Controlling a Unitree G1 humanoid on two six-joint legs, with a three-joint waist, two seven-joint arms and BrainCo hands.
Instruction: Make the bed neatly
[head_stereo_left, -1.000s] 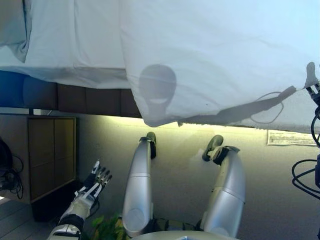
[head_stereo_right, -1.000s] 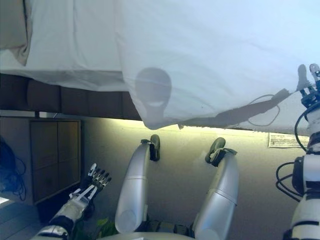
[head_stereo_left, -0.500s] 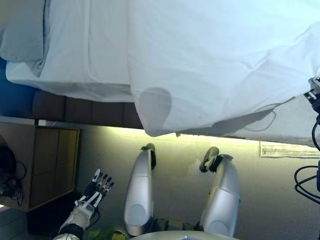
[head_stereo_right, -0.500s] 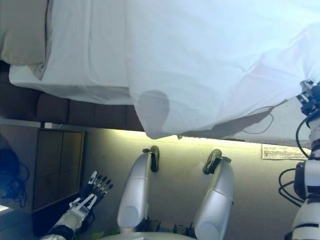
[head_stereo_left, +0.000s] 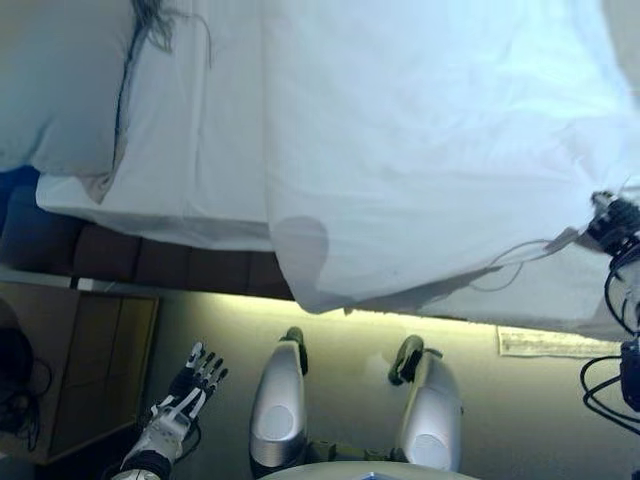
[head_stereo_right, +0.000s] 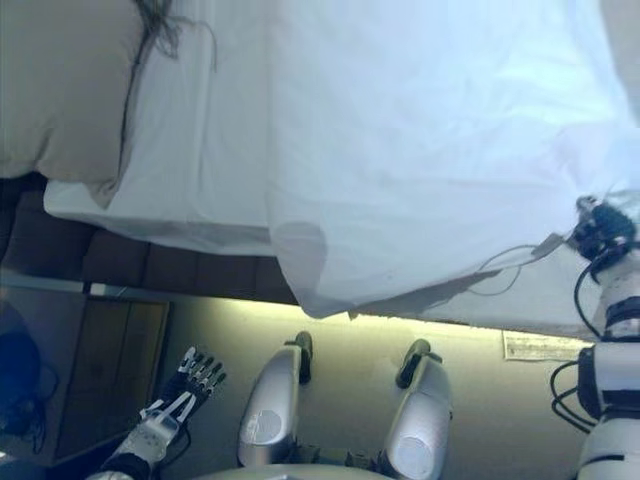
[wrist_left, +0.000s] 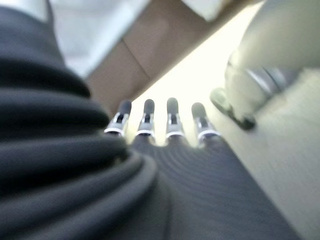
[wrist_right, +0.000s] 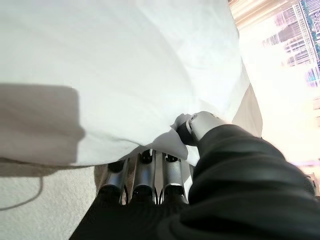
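Observation:
A white duvet (head_stereo_left: 420, 150) covers most of the bed and hangs over its near side, with one corner drooping toward the floor. A grey pillow (head_stereo_left: 60, 90) lies at the bed's left end on the white sheet (head_stereo_left: 200, 150). My right hand (head_stereo_right: 600, 232) is at the duvet's near right edge. In the right wrist view its fingers (wrist_right: 145, 175) are under the cloth (wrist_right: 100, 60) and its thumb is pressed on top, pinching the edge. My left hand (head_stereo_left: 185, 385) hangs low at the left with straight fingers (wrist_left: 159, 120), empty and away from the bed.
The bed's dark brown base (head_stereo_left: 150, 265) runs under the sheet, with a lit strip beneath it. A wooden cabinet (head_stereo_left: 90, 370) stands at the left beside the bed. A white paper (head_stereo_left: 545, 343) lies on the beige floor at the right.
The camera has tipped up, so more of the bed and pillow shows. My right hand has gone from straight fingers at the duvet's edge to a pinch on it. The left hand stays low.

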